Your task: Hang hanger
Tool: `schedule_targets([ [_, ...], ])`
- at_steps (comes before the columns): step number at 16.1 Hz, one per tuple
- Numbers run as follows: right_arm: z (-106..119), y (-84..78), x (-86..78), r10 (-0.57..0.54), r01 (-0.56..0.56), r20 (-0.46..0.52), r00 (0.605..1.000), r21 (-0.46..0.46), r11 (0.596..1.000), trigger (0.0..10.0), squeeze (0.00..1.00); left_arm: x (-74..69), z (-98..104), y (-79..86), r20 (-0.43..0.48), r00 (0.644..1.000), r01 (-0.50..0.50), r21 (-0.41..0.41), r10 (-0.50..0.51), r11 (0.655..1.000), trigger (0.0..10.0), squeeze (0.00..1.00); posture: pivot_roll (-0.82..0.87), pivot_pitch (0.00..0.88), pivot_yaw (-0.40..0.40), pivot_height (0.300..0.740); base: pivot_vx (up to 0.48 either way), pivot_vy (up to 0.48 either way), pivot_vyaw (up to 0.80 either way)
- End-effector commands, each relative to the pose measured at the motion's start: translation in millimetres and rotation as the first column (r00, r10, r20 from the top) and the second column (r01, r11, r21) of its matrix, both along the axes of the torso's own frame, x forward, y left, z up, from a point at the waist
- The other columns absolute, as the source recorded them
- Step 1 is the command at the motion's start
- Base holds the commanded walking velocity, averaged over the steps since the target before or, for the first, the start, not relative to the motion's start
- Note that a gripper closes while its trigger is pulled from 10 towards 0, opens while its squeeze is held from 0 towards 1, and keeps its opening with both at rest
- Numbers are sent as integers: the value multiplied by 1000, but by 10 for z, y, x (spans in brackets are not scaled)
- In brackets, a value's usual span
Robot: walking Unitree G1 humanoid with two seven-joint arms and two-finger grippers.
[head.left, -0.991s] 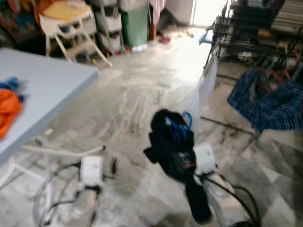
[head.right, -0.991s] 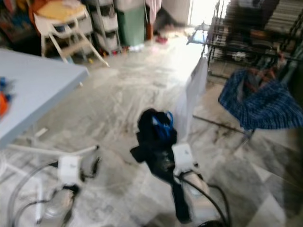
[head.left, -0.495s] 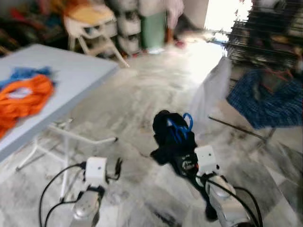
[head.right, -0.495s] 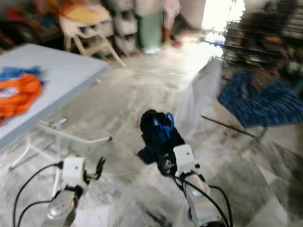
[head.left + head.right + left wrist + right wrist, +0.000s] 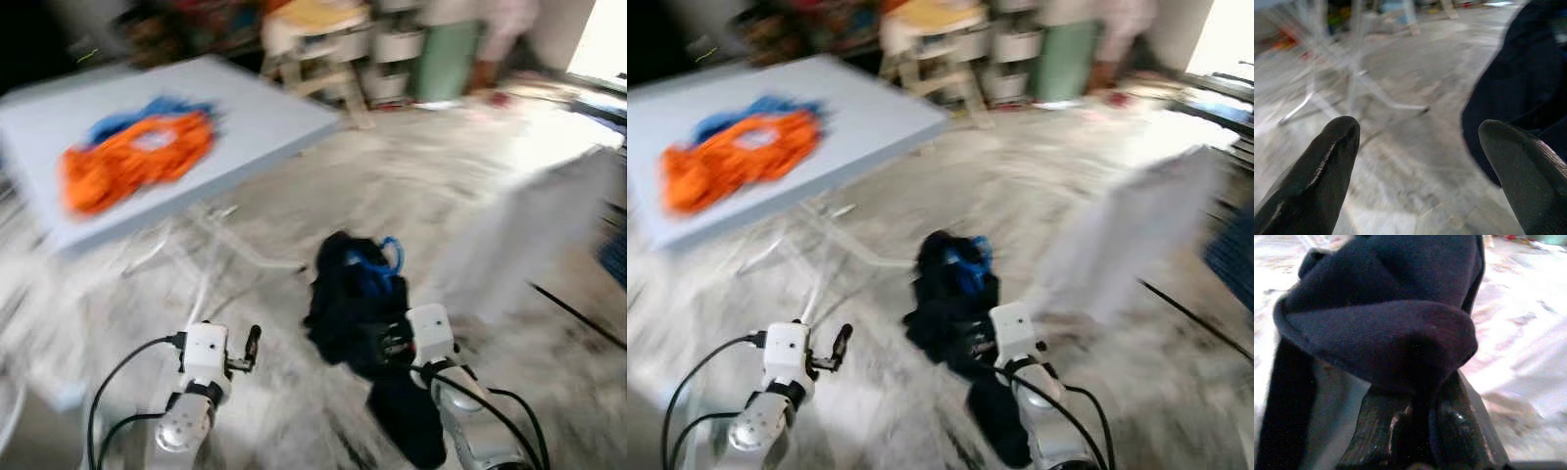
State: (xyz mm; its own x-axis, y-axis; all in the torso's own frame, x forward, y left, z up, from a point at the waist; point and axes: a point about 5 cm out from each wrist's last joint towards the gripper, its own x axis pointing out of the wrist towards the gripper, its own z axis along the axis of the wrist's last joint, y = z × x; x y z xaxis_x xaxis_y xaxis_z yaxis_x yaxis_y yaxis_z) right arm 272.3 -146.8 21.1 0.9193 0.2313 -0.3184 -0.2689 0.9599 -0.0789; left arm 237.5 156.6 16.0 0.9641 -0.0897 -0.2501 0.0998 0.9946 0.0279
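Observation:
A dark navy garment (image 5: 355, 304) on a blue hanger (image 5: 390, 257) hangs bunched over my right gripper (image 5: 1415, 421), which is shut on it low in front of me. In the right wrist view the cloth drapes over both fingers (image 5: 1376, 431) and hides their tips. My left gripper (image 5: 253, 345) is held low on the left, open, with nothing between its fingers (image 5: 1317, 166); the garment's edge (image 5: 1518, 88) shows beside it. Both eye views are blurred.
A pale blue folding table (image 5: 265, 108) with an orange cloth (image 5: 137, 157) stands at the left, its white legs (image 5: 235, 245) on the marble floor. A white cloth (image 5: 529, 225) hangs at the right. A high chair (image 5: 313, 29) and green bin (image 5: 446, 59) stand at the back.
The whole view has swung left: the table has shifted right but still sits at the upper left, and the rack with the blue checked cloth has slid off to the right. Both grippers keep their hold.

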Motion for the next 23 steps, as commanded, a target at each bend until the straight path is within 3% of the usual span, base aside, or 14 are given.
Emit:
schedule_targets([
  [1, 87, 113, 47, 38, -39, 44, 998, 18, 999, 10000, 0, -6, 4, 53, 3, 1000, -10, 3, 10, 1000, 10000, 0, -49, 0, 17, 740, 0, 0, 575],
  [10, 171, 224, 17, 152, -157, 80, 985, 61, 986, 10000, 0, -1, 33, -20, 28, 997, 74, -6, -73, 997, 10000, 0, -54, 0, 12, 740, 0, 0, 0],
  [13, 288, 334, -126, 329, -344, 136, 935, 105, 933, 10000, 0, 77, 131, -87, 77, 985, 155, -17, -153, 988, 10000, 0, -66, 0, 26, 740, 0, 0, 0],
  [16, 360, 344, -247, 476, -490, 123, 871, 132, 862, 10000, 0, 208, 264, -68, 138, 974, 180, -5, -178, 984, 10000, 0, -82, 0, 38, 740, 0, 0, 0],
  [19, 406, 303, -255, 513, -526, 116, 850, 137, 840, 10000, 0, 312, 372, -27, 192, 973, 135, -14, -130, 991, 10000, 0, -91, 0, 41, 740, 0, 0, 0],
  [20, 418, 303, -258, 518, -531, 116, 847, 138, 836, 10000, 0, 321, 382, -20, 197, 973, 126, -23, -119, 992, 10000, 769, -91, 0, 41, 740, 0, 0, 0],
  [21, 461, 327, -282, 555, -568, 122, 823, 156, 808, 10000, 0, 326, 384, 14, 205, 975, 86, -16, -81, 996, 10000, 1000, -90, 0, 39, 740, 0, 0, 0],
  [23, 494, 337, -288, 584, -597, 126, 802, 154, 787, 10000, 0, 318, 371, 45, 207, 977, 56, -23, -50, 998, 10000, 1000, -89, 0, 37, 740, 0, 0, 0],
])
